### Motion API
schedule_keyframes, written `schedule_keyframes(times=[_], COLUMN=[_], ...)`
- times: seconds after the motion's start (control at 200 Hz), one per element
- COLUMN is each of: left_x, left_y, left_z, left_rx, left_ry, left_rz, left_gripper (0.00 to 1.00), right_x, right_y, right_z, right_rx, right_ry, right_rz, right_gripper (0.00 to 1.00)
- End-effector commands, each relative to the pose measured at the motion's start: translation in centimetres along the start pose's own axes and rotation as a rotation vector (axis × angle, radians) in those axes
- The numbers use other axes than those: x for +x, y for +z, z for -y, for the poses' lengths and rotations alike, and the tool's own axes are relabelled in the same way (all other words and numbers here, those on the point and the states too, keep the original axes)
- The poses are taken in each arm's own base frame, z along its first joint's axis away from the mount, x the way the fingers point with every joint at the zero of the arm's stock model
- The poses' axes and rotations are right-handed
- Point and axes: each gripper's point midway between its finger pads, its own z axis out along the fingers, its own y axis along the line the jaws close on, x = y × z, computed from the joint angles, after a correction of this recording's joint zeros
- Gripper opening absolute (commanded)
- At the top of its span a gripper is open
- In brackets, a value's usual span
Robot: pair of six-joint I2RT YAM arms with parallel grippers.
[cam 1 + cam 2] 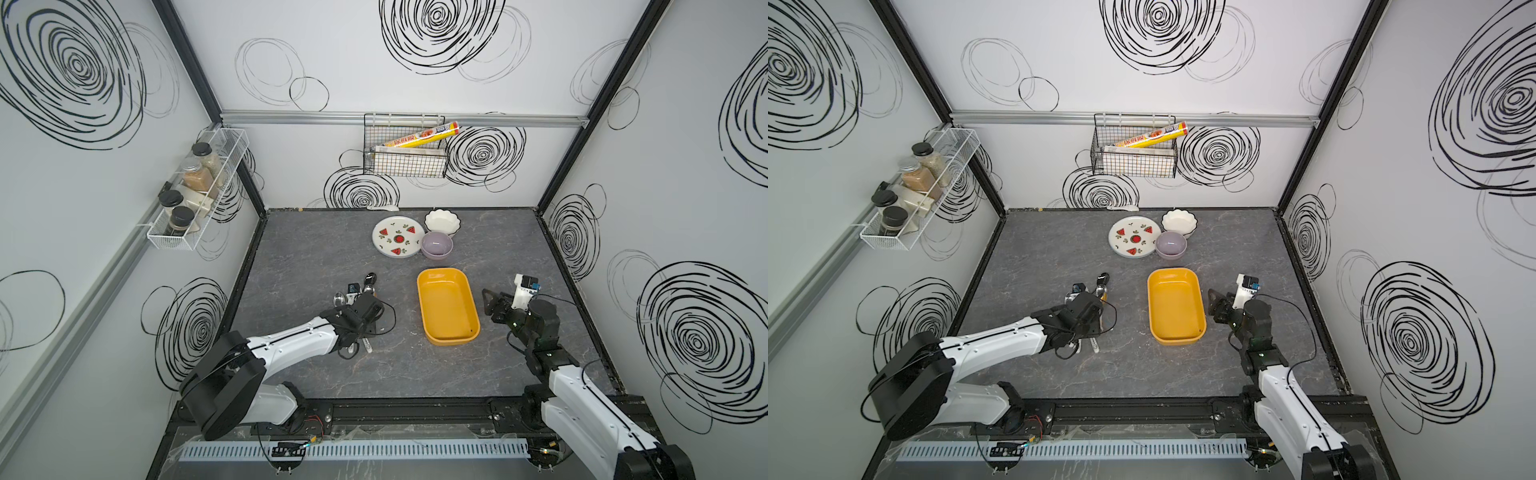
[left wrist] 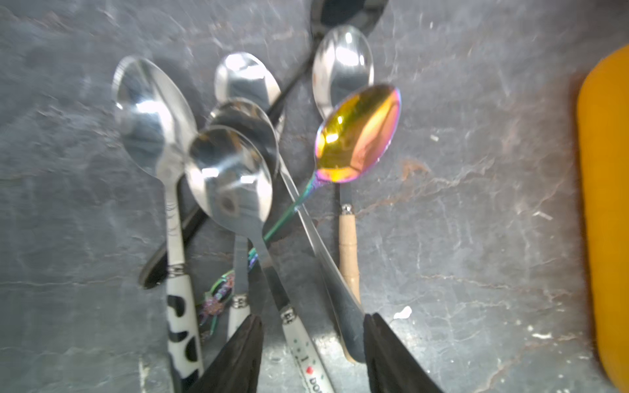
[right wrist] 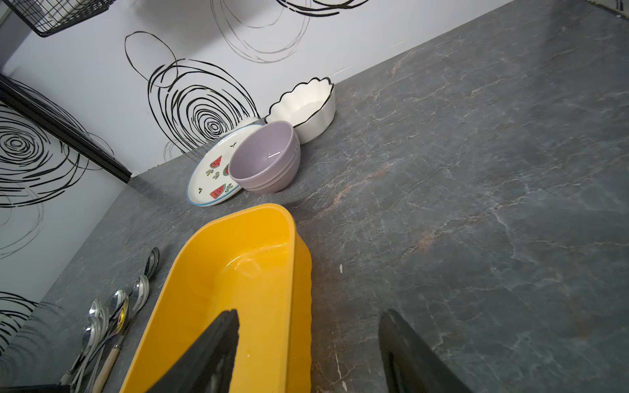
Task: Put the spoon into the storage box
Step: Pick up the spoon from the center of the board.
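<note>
My left claw (image 2: 311, 321) stands apart, low over the spoon pile (image 2: 343, 68). Its fingers sit either side of the lettered white-handled spoon (image 2: 231, 183) and a plain steel handle (image 2: 320, 251), and I cannot tell if they touch. My right claw (image 3: 309, 318) is apart too, at the right-hand rim of the mustard storage box (image 3: 238, 258), which sits beside the spoons on the grey table (image 1: 316, 257).

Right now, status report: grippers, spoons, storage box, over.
Left gripper open, straddling handles of heaped spoons. Right gripper open just right of storage box. Box empty; spoons crossed, tangled.
</note>
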Motion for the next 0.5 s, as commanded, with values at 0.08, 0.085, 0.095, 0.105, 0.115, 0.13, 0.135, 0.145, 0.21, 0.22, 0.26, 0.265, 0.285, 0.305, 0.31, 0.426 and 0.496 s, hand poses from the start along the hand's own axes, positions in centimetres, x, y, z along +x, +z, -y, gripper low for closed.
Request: schedule_keyframes(times=[0.08, 0.085, 0.095, 0.105, 0.115, 0.13, 0.135, 0.145, 0.21, 0.22, 0.26, 0.265, 0.285, 0.305, 0.31, 0.426, 0.496], left_x=[0.9, 0.9, 0.9, 1.0, 1.0, 1.1, 1.1, 1.1, 1.4, 1.4, 1.6, 1.7, 1.7, 1.8, 1.9, 2.2, 2.2], left_y=[0.7, 0.7, 0.7, 0.8, 0.7, 0.8, 0.8, 0.8, 0.9, 0.9, 1.0, 1.0, 1.0, 1.1, 1.1, 0.9, 0.6], left_z=[0.0, 0.0, -0.1, -0.1, -0.1, -0.2, -0.2, -0.3, -0.4, -0.4, -0.6, -0.6, -0.7, -0.9, -0.9, -1.8, -1.9], left_rx=[-0.036, -0.035, -0.037, -0.038, -0.036, -0.038, -0.038, -0.038, -0.035, -0.036, -0.040, -0.041, -0.045, -0.049, -0.051, -0.072, -0.066], left_ry=[0.001, 0.001, 0.000, 0.000, 0.000, -0.001, -0.002, -0.001, -0.003, -0.004, -0.002, -0.001, -0.001, -0.002, -0.002, -0.005, -0.012], left_rz=[-0.031, -0.030, -0.029, -0.031, -0.030, -0.031, -0.031, -0.031, -0.034, -0.035, -0.040, -0.041, -0.042, -0.043, -0.044, -0.041, -0.032], left_gripper=[0.54, 0.54, 0.54, 0.54, 0.54, 0.53, 0.53, 0.53, 0.53, 0.52, 0.52, 0.52, 0.52, 0.52, 0.52, 0.51, 0.51], right_x=[-0.5, -0.5, -0.5, -0.5, -0.5, -0.5, -0.5, -0.5, -0.4, -0.4, -0.3, -0.3, -0.4, -0.4, -0.4, -0.3, -0.2], right_y=[0.1, 0.1, 0.1, 0.1, 0.1, 0.1, 0.1, 0.2, 0.2, 0.2, 0.3, 0.3, 0.3, 0.3, 0.3, 0.3, 0.3], right_z=[-0.5, -0.5, -0.5, -0.5, -0.5, -0.5, -0.5, -0.5, -0.5, -0.5, -0.5, -0.5, -0.5, -0.5, -0.5, -0.5, -0.4], right_rx=[-0.025, -0.025, -0.025, -0.025, -0.025, -0.024, -0.025, -0.025, -0.025, -0.025, -0.026, -0.026, -0.026, -0.026, -0.025, -0.026, -0.026], right_ry=[-0.001, -0.001, -0.001, -0.001, -0.001, -0.001, -0.001, 0.000, 0.003, 0.004, 0.004, 0.004, 0.004, 0.004, 0.004, 0.006, 0.007], right_rz=[0.027, 0.028, 0.028, 0.028, 0.028, 0.028, 0.028, 0.028, 0.024, 0.024, 0.024, 0.024, 0.023, 0.023, 0.023, 0.024, 0.023], right_gripper=[0.69, 0.69, 0.68, 0.68, 0.69, 0.68, 0.68, 0.68, 0.67, 0.67, 0.67, 0.67, 0.67, 0.67, 0.67, 0.67, 0.67])
